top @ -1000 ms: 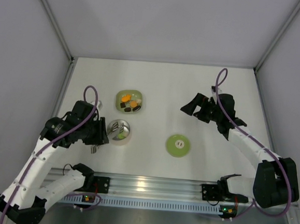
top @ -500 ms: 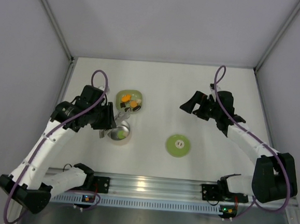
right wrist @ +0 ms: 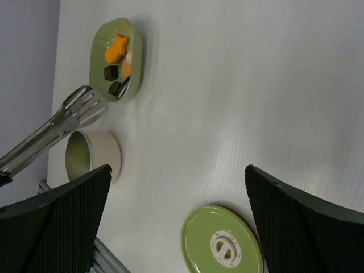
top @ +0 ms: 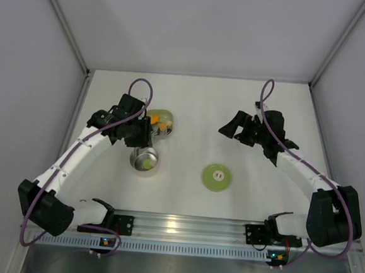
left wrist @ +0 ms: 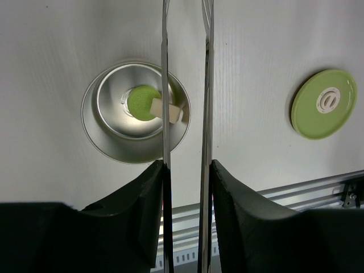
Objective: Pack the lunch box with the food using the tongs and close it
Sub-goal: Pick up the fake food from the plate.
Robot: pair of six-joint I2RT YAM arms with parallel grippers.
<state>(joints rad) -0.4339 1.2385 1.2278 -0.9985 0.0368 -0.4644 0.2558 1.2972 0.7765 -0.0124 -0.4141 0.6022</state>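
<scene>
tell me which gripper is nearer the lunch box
Left. The left gripper, holding the tongs, sits just beyond the lunch box; the right gripper hovers well off to its right, open.

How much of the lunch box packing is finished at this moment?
Done: a green piece lies in the lunch box. In hand: the left gripper holds the tongs by the dish. Left: the orange and dark pieces on that dish, then the lid, lying apart on the table.
</scene>
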